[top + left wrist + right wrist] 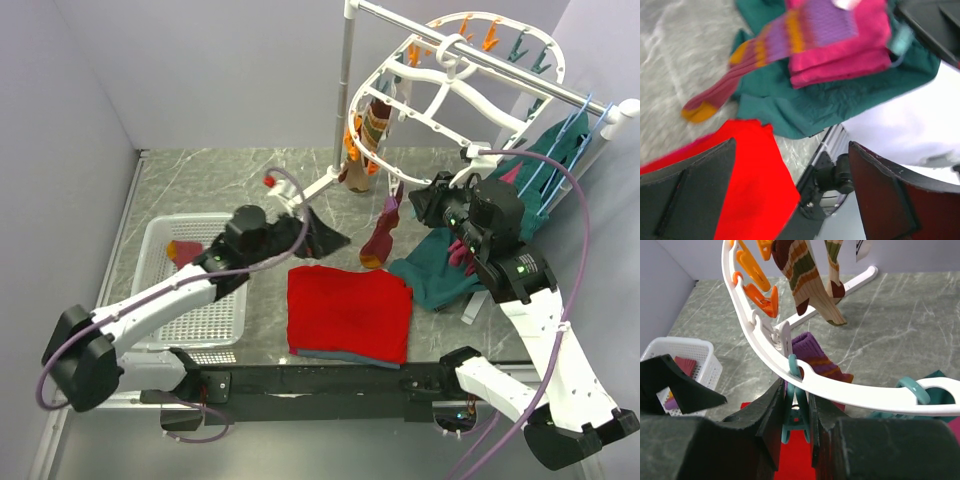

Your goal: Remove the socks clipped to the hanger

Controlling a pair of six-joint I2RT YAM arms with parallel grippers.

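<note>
Red cloth (350, 312): lies flat on the table, well in front of the hanger (452, 85).
Basket (215, 315): well to the left of the hanger, with one maroon sock (184, 250) already lying in it.
Left gripper (790, 155): jaws spread wide and holding nothing, hovering between the basket and the hanger.
Right gripper (797, 405): pinched onto a teal peg (794, 426) that dangles from the hanger's near rim.
Purple sock (812, 356): hangs just under that same stretch of rim, apparently from a white peg beside the pinched one, though the bite itself is hidden.
Handling: the sock looks light, soft and limp. It will likely sag and drop once the peg lets go. It is best taken at the cuff close under the peg, where the knit is bunched. The hanger swings on its hook, so a hard pull would probably drag the frame along with it.
Tan striped sock (805, 282): clipped at the hanger's far side, beside the orange pegs (760, 287).
Writing: a pale tag (862, 247) hangs at the hanger's far edge, its marks too small to read.
</note>
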